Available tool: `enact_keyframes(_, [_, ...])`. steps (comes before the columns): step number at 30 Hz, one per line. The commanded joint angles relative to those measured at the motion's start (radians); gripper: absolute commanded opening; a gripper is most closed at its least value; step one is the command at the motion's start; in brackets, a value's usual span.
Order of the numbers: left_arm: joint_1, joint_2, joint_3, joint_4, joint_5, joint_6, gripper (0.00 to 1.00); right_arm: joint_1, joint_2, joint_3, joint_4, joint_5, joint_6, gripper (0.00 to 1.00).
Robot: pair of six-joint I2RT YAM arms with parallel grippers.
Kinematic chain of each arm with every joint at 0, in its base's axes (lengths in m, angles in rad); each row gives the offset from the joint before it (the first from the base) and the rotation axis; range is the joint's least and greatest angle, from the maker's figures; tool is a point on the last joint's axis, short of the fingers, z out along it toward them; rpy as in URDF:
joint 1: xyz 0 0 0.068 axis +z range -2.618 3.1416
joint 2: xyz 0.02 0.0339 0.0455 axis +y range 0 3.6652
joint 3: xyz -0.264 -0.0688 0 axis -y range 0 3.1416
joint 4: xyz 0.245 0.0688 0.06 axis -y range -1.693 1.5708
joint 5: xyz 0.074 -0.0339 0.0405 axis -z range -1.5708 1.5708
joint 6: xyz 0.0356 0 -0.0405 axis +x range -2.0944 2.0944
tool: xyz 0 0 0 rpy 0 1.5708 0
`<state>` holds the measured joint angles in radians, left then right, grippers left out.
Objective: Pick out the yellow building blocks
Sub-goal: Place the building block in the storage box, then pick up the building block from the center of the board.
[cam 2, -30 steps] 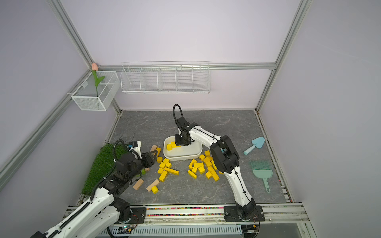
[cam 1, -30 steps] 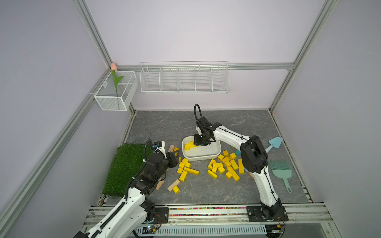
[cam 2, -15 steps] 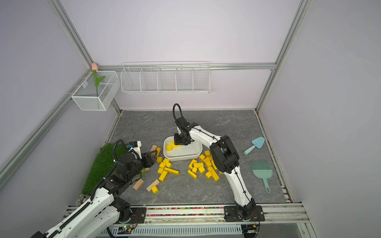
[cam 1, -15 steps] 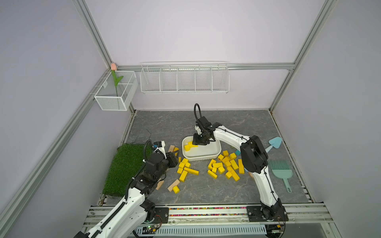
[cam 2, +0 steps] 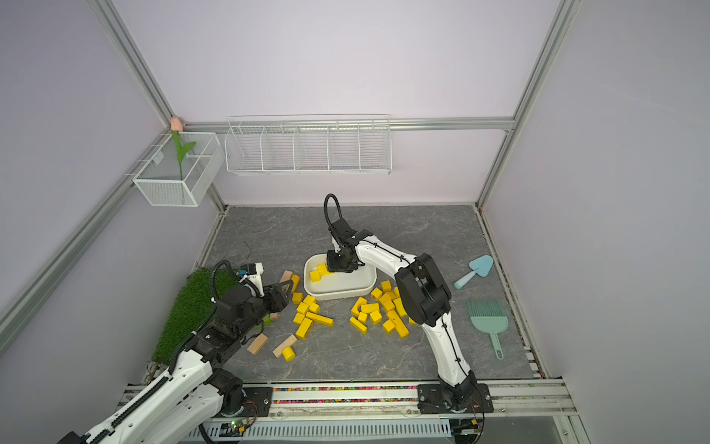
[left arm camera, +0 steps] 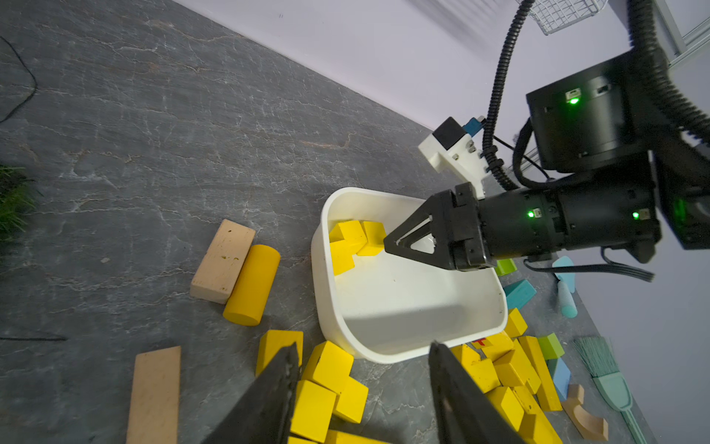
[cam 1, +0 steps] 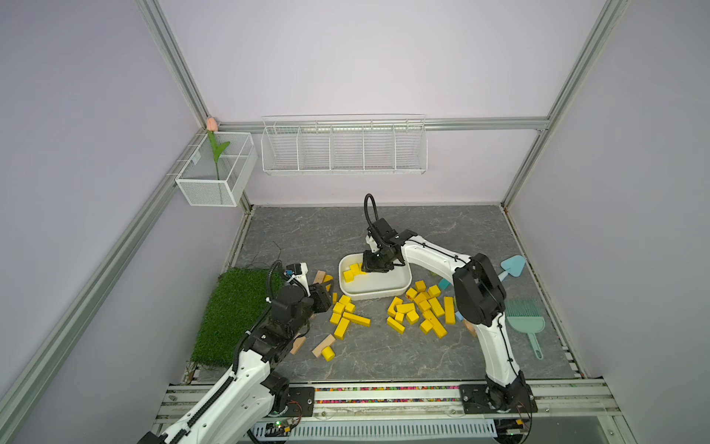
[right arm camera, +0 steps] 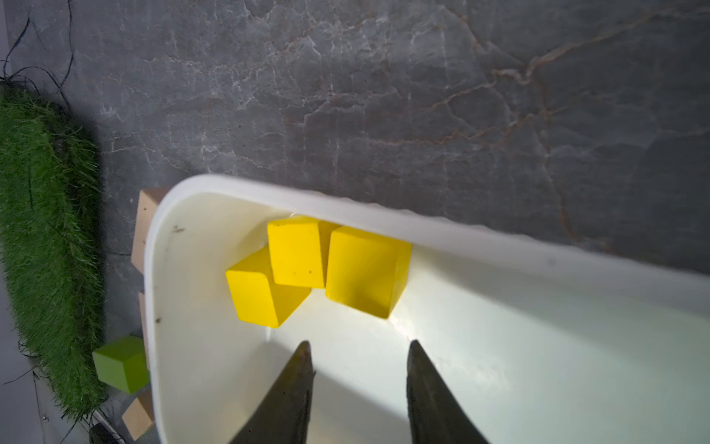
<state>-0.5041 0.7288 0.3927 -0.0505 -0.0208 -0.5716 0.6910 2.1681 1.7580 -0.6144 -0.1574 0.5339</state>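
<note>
The grey marbled worktop (cam 1: 384,361) carries a grass mat (cam 1: 230,307) along its left edge, toward the front left corner. A white tray (cam 1: 386,295) sits near its middle. The only mark like writing is a small red one on a yellow piece against the tray's front wall in the left wrist view, too small to read. The right tool (right arm camera: 357,346) hangs inside the tray with its two fingers parted and nothing between them. Its tips stop just short of three yellow building blocks (right arm camera: 296,253), which lie touching one another in the tray's back left corner. The left tool (left arm camera: 363,350) is spread wider and also empty, poised over a cluster of yellow pieces at the tray's front left corner. Its fingers (left arm camera: 276,384) do not touch them. Most of the yellow building blocks lie on the worktop between the tray and the front edge, in two loose heaps. The larger heap (cam 1: 422,313) is toward the right, beside the right arm, and the smaller one (cam 1: 345,317) is toward the left. A yellow cylinder (left arm camera: 251,284) lies against a tan block (left arm camera: 223,261) left of the tray. A shorter cylinder (cam 2: 289,353) touches a tan bar (cam 2: 284,345) nearer the front edge. A teal brush (cam 1: 524,321) and a trowel (cam 1: 513,265) rest by the right edge. A green block (right arm camera: 121,363) sits between the tray and the mat.
</note>
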Motion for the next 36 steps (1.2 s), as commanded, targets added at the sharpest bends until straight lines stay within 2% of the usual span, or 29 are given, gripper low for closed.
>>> enact_keyframes(1, [0.005,0.001,-0.007,0.012,0.002,-0.005,0.57,0.003,-0.116,-0.067,-0.032,0.062,-0.030,0.42])
enact_keyframes(6, [0.005,0.005,-0.005,0.009,-0.003,-0.009,0.57,-0.011,-0.218,-0.202,-0.045,0.130,-0.048,0.42])
enact_keyframes(13, [0.007,0.014,0.000,0.006,-0.007,-0.012,0.57,-0.053,-0.469,-0.451,-0.023,0.196,-0.073,0.41])
enact_keyframes(22, [0.008,0.018,0.006,0.000,-0.010,-0.017,0.56,-0.117,-0.687,-0.628,-0.075,0.277,-0.111,0.42])
enact_keyframes(27, [0.008,0.019,0.008,-0.003,-0.014,-0.019,0.56,-0.161,-0.731,-0.700,-0.073,0.300,-0.132,0.44])
enact_keyframes(36, [0.008,0.020,0.015,-0.006,-0.015,-0.019,0.56,-0.204,-0.673,-0.770,0.019,0.293,-0.161,0.50])
